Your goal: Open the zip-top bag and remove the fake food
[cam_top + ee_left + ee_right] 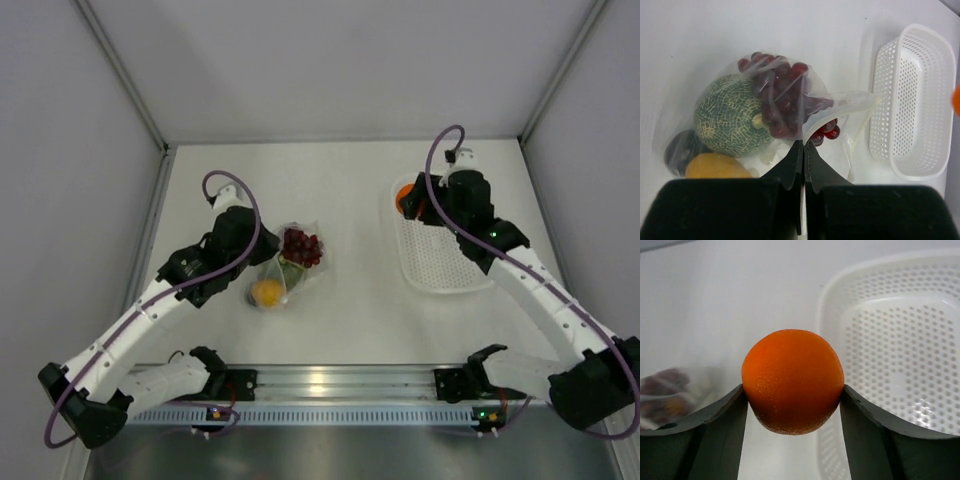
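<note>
The zip-top bag (790, 80) lies on the white table with its mouth pulled open toward the basket. Inside it are a green melon (727, 117), dark red grapes (782, 100), a yellow lemon (715, 167) and a small dark fruit (677, 152). My left gripper (804, 145) is shut on the bag's near rim, and from above it (262, 262) sits at the left of the bag (312, 232). My right gripper (792, 387) is shut on the orange (792, 380), held just above the far left corner of the basket (900, 340). From above the orange (404, 196) shows at that corner.
The white perforated basket (445, 270) stands on the right half of the table, with nothing seen in it. Grey walls close in the table at the left, right and back. A metal rail (330, 385) with the arm bases runs along the near edge.
</note>
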You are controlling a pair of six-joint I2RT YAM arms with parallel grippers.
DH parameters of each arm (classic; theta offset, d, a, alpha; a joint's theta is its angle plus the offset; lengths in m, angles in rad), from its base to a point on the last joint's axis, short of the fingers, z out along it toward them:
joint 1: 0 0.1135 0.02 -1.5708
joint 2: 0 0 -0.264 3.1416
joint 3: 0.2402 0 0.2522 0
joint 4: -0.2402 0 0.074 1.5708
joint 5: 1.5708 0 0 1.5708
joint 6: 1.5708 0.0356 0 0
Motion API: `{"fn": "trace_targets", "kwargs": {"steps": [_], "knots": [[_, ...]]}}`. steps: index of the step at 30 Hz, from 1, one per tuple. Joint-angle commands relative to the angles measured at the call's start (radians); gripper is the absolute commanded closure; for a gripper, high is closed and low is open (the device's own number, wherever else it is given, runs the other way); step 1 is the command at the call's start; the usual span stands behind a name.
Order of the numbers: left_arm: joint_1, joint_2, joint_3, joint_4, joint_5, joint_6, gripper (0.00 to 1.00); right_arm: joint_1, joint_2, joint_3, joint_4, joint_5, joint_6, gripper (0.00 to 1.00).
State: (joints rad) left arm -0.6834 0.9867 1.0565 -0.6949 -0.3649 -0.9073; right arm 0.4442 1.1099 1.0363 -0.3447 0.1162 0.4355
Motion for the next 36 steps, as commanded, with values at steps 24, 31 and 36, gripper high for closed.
{"fn": "trace_targets", "kwargs": {"steps": [24, 31, 36], "knots": [[-0.004, -0.013, 0.109, 0.060, 0.087, 0.065, 1.00, -0.224, 0.263, -0.027, 0.202, -0.439, -0.050, 0.15], [-0.004, -0.003, 0.096, 0.060, 0.093, 0.076, 1.00, 0.078, 0.032, -0.139, 0.389, -0.501, -0.182, 0.40], [-0.004, -0.006, 0.089, 0.060, 0.101, 0.084, 1.00, 0.345, 0.014, -0.084, 0.363, -0.386, -0.349, 0.53]]}}
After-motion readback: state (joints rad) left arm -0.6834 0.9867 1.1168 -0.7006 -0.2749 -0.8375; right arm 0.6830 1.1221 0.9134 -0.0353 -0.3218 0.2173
